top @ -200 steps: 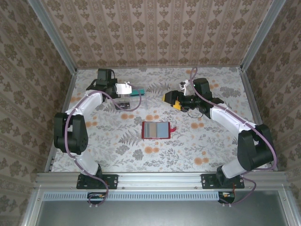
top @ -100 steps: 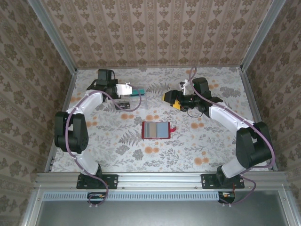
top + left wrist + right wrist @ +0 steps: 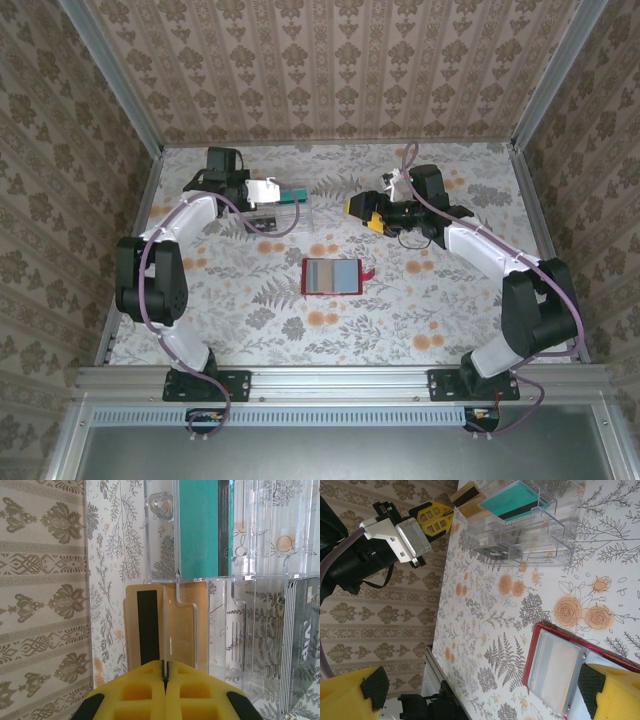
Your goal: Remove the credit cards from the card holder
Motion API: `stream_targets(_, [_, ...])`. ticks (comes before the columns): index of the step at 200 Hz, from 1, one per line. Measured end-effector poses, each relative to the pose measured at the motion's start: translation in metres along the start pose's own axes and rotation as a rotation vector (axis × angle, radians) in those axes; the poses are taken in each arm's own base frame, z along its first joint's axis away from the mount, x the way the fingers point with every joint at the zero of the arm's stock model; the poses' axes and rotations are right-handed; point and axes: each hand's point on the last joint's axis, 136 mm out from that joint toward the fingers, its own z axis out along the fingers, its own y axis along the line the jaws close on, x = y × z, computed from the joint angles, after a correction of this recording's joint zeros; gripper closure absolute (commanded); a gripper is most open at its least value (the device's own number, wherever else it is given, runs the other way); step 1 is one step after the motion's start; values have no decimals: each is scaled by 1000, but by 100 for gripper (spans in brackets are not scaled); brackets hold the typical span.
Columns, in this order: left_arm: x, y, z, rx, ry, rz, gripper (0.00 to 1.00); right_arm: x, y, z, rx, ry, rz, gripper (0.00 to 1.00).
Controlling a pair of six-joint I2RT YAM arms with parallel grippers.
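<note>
The card holder (image 3: pixel 330 277) lies open and flat mid-table, red-rimmed with a grey-blue inside, and its near corner shows between my right fingers (image 3: pixel 570 672). A teal credit card (image 3: pixel 199 527) lies in the clear tray (image 3: pixel 240 595). A tan card with a dark stripe (image 3: pixel 150 625) stands at the tray's end slot, and dark cards (image 3: pixel 300 645) fill another slot. My left gripper (image 3: pixel 165 669) is shut, its tips at the tan card's lower edge with nothing visibly pinched. It hovers at the tray's left end in the top view (image 3: pixel 276 192). My right gripper (image 3: pixel 360 212) hangs open behind and to the right of the wallet (image 3: pixel 482 695).
The clear tray (image 3: pixel 285 210) sits at the back left of the floral table, close to the left wall (image 3: pixel 40 580). Patterned walls and metal posts box in the table on three sides. Bare floral surface lies in front of the wallet (image 3: pixel 330 330).
The right arm's elbow has drawn in slightly. Both grippers, the cards and the wallet stay where they were.
</note>
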Motion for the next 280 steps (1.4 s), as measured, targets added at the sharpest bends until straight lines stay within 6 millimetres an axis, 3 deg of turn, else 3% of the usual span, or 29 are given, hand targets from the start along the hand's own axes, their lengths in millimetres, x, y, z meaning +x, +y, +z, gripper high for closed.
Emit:
stream_targets(54, [2,-7,11,24,0,-11,98,0,0,0,-1,-1,0,0])
stream_targets(71, [3,-6,12,20,0,-17,89,-1,1,0,-3,-4,-4,0])
stream_targets(108, [4,-7,14,19,1,-31,88,-1,1,0,-4,-4,0,0])
stream_targets(126, [6,-5,14,15,7,-40,81,-1,1,0,-4,-4,2,0])
stream_targets(247, [16,22,15,-89,50,-108,77,-3,-1,4,-13,-3,16,0])
stream_targets(280, [14,34,11,-121,41,-156,65,-3,-1,4,-13,-2,17,0])
